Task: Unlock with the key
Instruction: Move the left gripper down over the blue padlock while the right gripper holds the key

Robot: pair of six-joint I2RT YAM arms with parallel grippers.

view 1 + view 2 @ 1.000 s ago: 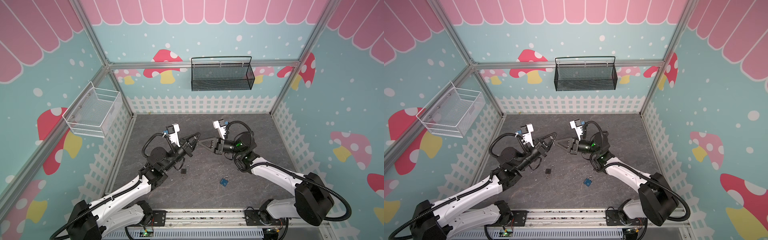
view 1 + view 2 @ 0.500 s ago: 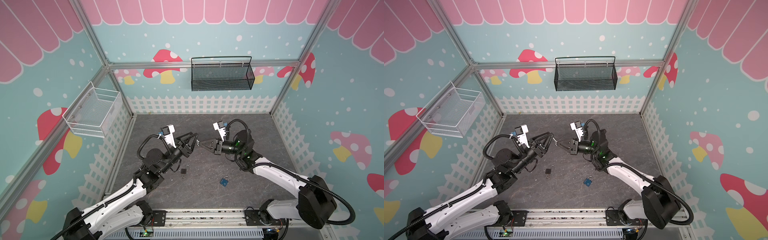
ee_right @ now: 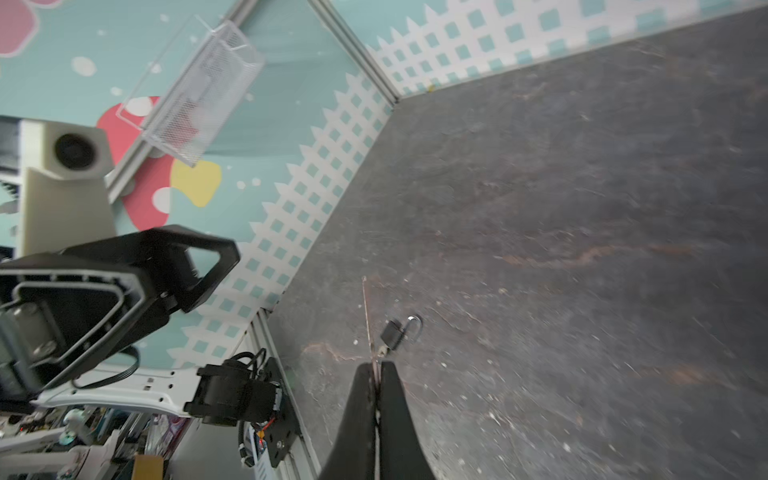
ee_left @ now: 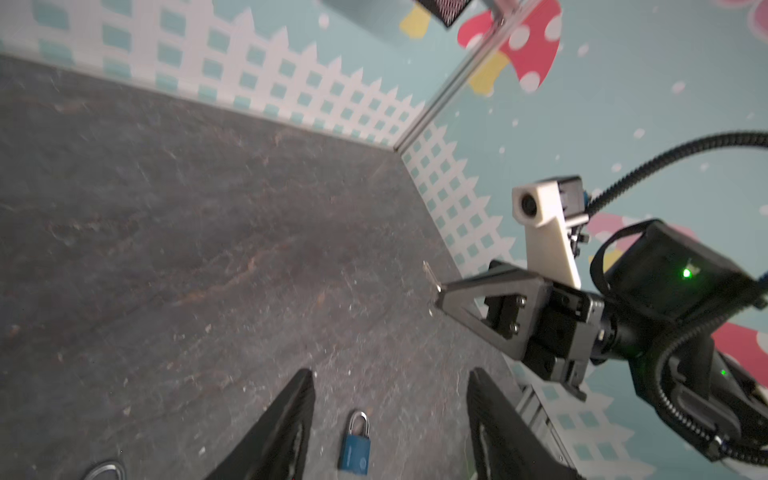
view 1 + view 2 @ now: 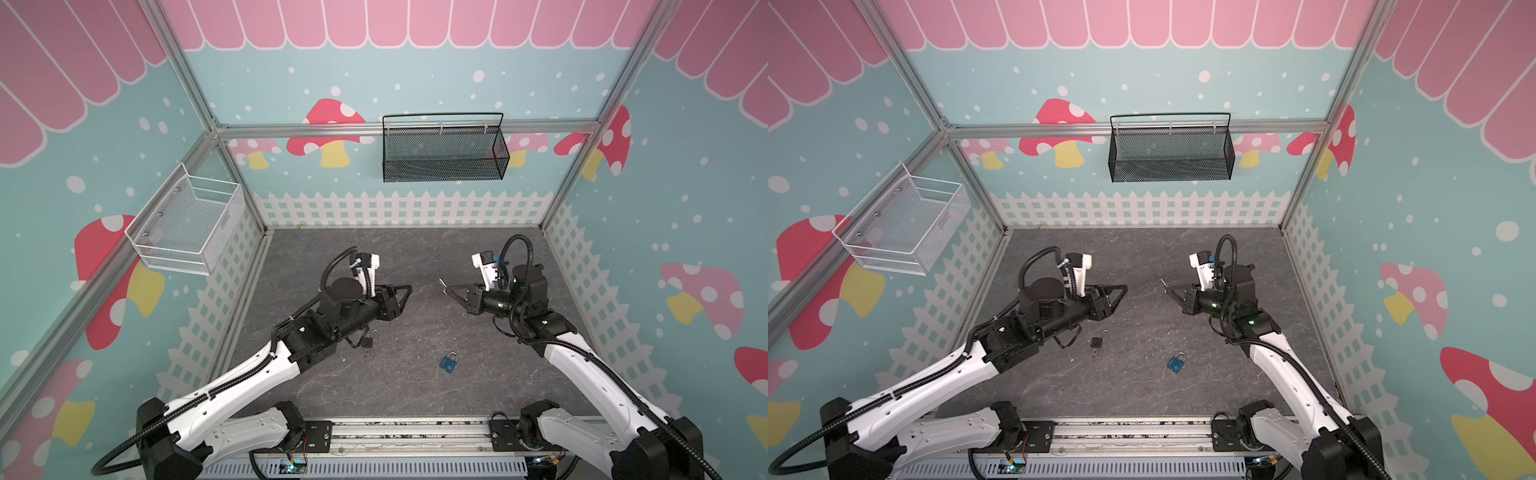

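Observation:
My right gripper [image 5: 448, 291] is shut on a small silver key [image 5: 442, 283], which sticks out past its tips; the right wrist view shows the key [image 3: 367, 316] edge-on as a thin line. My left gripper [image 5: 405, 297] hangs open with nothing in it, well apart from the key and facing the right gripper. On the floor nearer the front lies a blue padlock [image 5: 449, 362] with its shackle closed; the left wrist view shows it [image 4: 354, 446] between the spread fingers [image 4: 291, 419]. A black padlock [image 5: 368, 341] with its shackle swung open lies beside the left arm.
A black mesh basket [image 5: 442, 153] hangs on the back wall and a white wire basket [image 5: 187, 224] on the left wall. White fence walls ring the dark grey floor [image 5: 415, 257]. A metal rail [image 5: 395, 432] runs along the front edge.
The left gripper has opened and come down a little. The right gripper has pulled back to the right, keeping the key. The tips met in the middle before; now a gap separates them.

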